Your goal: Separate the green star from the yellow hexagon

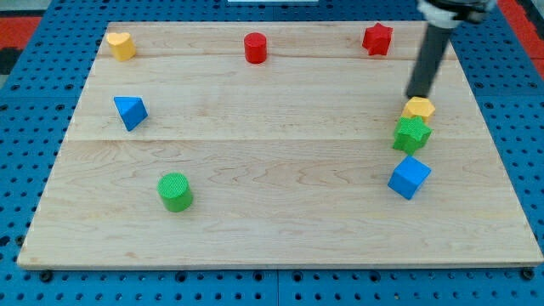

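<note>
The green star [411,134] lies at the view's right, touching the yellow hexagon [418,108], which sits just above it. My tip [416,96] stands right at the top edge of the yellow hexagon, on its side away from the green star. The dark rod slants up to the view's top right.
A blue cube [409,177] lies just below the green star. A red star [376,39] and a red cylinder [255,48] sit near the top edge. A yellow block [121,45] is at the top left, a blue triangle [130,111] at the left, a green cylinder [175,191] at the lower left.
</note>
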`<state>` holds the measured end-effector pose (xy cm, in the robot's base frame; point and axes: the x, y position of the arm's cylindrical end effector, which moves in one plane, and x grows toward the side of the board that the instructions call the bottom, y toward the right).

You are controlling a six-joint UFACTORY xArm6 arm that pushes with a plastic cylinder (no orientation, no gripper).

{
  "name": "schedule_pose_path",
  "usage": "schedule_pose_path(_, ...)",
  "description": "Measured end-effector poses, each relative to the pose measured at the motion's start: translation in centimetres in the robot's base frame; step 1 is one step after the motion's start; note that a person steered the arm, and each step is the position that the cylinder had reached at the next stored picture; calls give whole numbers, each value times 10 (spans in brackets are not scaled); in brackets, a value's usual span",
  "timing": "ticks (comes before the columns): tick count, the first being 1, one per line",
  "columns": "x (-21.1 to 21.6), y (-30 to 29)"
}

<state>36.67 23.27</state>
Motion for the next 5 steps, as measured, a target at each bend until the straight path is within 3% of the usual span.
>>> schedule_pose_path(1, 28, 53)
schedule_pose_path(2, 78, 42)
schedule_pose_path(4, 73, -111)
schedule_pose_path(5, 68, -138)
